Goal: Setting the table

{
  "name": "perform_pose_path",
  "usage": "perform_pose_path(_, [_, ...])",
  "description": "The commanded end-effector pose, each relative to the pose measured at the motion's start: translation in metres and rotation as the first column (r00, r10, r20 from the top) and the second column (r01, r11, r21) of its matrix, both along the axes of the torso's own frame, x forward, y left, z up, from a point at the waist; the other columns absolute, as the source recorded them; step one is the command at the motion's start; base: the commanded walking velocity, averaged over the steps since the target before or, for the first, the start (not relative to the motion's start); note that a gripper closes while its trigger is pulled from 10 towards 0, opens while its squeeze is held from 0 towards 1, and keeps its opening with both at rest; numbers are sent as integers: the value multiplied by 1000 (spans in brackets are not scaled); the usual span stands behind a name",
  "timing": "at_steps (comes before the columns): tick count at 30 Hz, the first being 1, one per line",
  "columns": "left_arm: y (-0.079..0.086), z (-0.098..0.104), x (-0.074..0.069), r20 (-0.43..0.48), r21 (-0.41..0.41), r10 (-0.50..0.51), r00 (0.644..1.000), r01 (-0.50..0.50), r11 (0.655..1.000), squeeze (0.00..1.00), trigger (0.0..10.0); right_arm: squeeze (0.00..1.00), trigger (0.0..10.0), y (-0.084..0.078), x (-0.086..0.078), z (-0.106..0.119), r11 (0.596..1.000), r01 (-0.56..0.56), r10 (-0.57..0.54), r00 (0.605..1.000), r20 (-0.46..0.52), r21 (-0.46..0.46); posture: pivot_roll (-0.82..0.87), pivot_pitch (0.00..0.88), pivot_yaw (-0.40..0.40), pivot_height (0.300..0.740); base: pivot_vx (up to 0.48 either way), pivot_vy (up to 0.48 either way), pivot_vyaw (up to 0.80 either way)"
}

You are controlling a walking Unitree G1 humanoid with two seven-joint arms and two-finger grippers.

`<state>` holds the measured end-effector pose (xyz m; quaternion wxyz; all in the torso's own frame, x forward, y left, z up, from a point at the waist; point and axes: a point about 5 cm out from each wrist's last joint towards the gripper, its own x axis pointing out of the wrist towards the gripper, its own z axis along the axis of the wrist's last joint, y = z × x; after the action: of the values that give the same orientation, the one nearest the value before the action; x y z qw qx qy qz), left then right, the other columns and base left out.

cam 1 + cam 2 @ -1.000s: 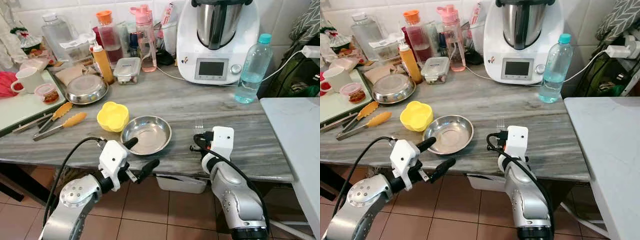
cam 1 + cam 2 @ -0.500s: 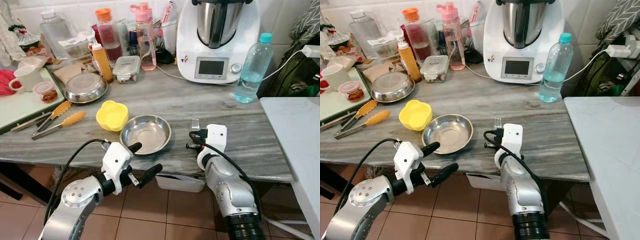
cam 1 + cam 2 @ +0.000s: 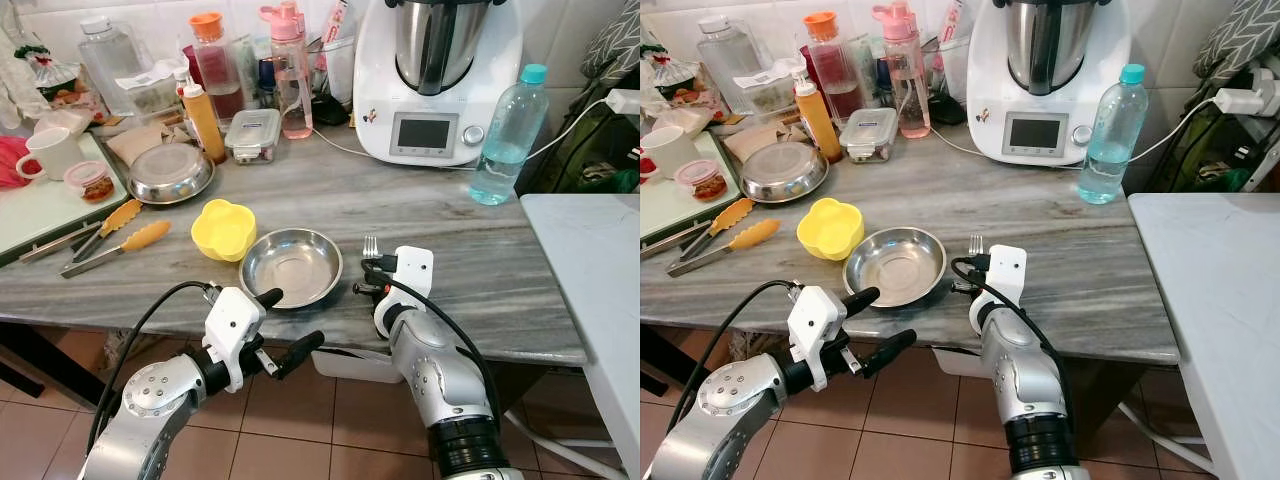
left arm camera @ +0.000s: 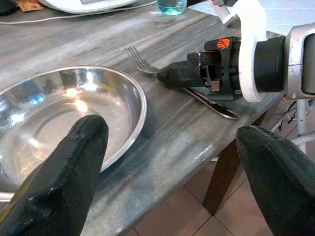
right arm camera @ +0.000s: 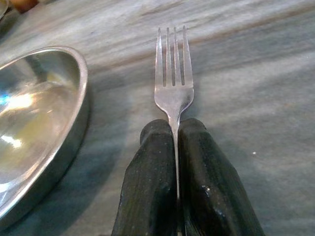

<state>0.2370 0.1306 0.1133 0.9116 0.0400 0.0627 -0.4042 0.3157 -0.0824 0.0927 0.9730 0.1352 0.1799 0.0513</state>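
Right gripper [image 5: 177, 147] pinches the fork [image 5: 173, 73], tines pointing away, just right of the steel bowl [image 3: 291, 267] (probably resting on the counter); left gripper [image 3: 288, 322] gapes wide.

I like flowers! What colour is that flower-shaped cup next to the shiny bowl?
The flower-shaped cup is yellow, clearest in the left eye view.
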Motion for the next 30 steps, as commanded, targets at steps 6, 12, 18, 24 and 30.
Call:
perform_pose_path(6, [2, -1, -2, -10, 15, 0, 1000, 0, 1000, 0, 10000, 0, 10000, 12, 4, 1, 999, 9, -9, 1000, -5, 39, -34, 52, 82, 740, 0, 0, 0])
perform_pose_path(12, [1, -1, -2, -11, 15, 0, 1000, 0, 1000, 0, 10000, 0, 10000, 17, 5, -1, 999, -3, 3, 1000, -12, 44, -32, 51, 83, 740, 0, 0, 0])
perform_pose_path(18, [0, -1, -2, -10, 15, -2, 1000, 2, 1000, 0, 10000, 0, 10000, 20, 5, -4, 998, -12, 14, 1000, -26, 68, -33, 49, 84, 740, 0, 0, 0])
perform_pose_path(24, [0, -1, -2, -11, 17, -1, 1000, 2, 1000, 0, 10000, 0, 10000, 24, 5, -5, 997, -36, 38, 999, -27, 73, -28, 47, 79, 740, 0, 0, 0])
perform_pose_path(30, [0, -2, -3, -14, 17, -3, 1000, 3, 1000, 0, 10000, 1000, 10000, 26, 3, -6, 995, -56, 58, 998, -28, 83, -30, 44, 79, 740, 0, 0, 0])
